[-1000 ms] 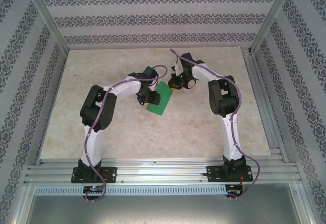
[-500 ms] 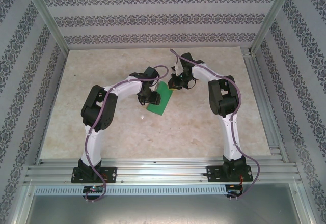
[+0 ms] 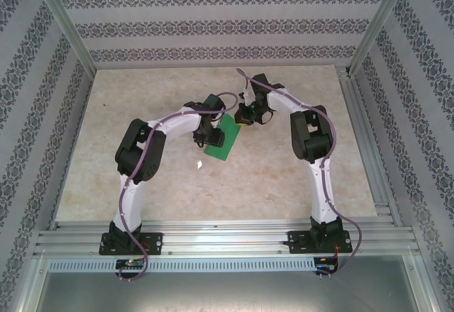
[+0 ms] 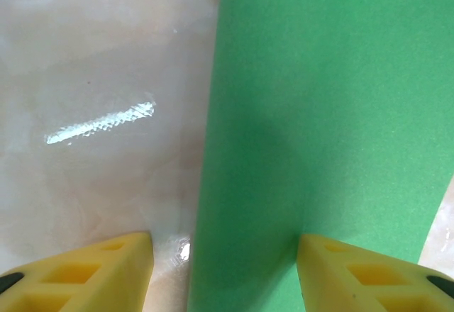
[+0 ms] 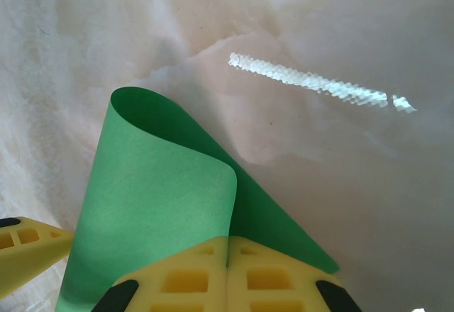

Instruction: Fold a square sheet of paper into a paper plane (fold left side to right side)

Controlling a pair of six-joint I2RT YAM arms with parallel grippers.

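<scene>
Square sheet of paper (image 5: 156, 198), pinched by right end effector (image 5: 227, 255); parted left end effector (image 4: 223, 241) straddles its edge.

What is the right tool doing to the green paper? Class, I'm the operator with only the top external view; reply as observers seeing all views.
Observer: The right tool is shut on the curled-over edge of the thin bright green sheet of paper.
Operator: Is the fold creased?
Observer: No, it is a soft open loop.
Operator: And the left tool?
Observer: Open, one finger over the sheet, one over the pale marbled table.
</scene>
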